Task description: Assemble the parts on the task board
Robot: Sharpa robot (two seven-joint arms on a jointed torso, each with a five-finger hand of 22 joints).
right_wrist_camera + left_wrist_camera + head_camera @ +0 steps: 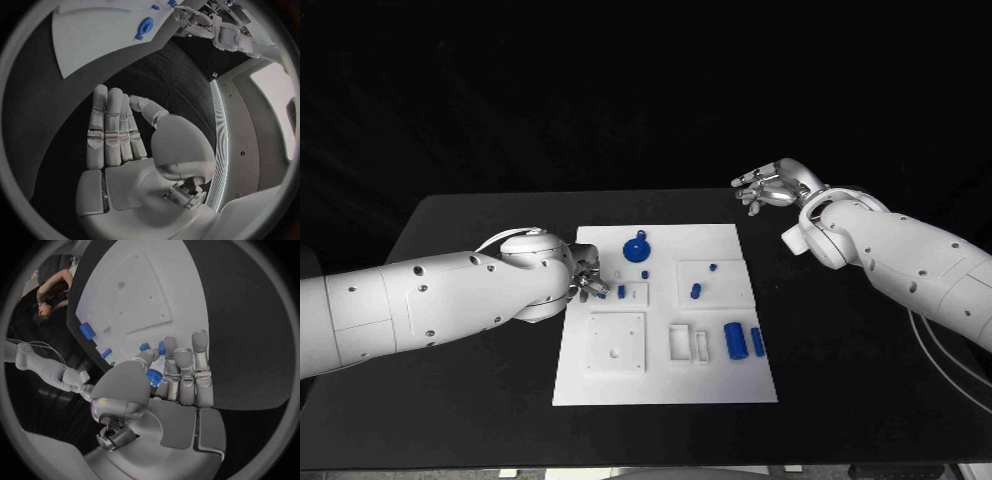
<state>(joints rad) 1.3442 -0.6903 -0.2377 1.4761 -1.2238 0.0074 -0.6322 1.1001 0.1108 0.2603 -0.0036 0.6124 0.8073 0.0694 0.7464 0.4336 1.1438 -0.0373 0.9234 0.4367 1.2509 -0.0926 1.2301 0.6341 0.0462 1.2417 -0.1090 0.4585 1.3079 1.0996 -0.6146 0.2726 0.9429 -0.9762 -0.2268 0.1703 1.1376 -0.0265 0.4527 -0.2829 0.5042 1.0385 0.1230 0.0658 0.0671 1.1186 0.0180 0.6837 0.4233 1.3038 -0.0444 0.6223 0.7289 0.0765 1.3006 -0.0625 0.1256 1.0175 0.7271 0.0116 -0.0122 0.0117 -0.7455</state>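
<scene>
Board [661, 385] flat on the bench [473, 400], mid-bench, long side running from near edge to far edge. Left hand [584, 280] over the board's left edge, thumb and fingers pinching a small blue part [154, 377]. Right hand [773, 185] above bare bench off the board's far right corner, fingers straight and together, holding nothing. On the board: round blue part [638, 248] near the far edge, blue cylinder [734, 341] and blue bar [757, 341] toward the near right.
</scene>
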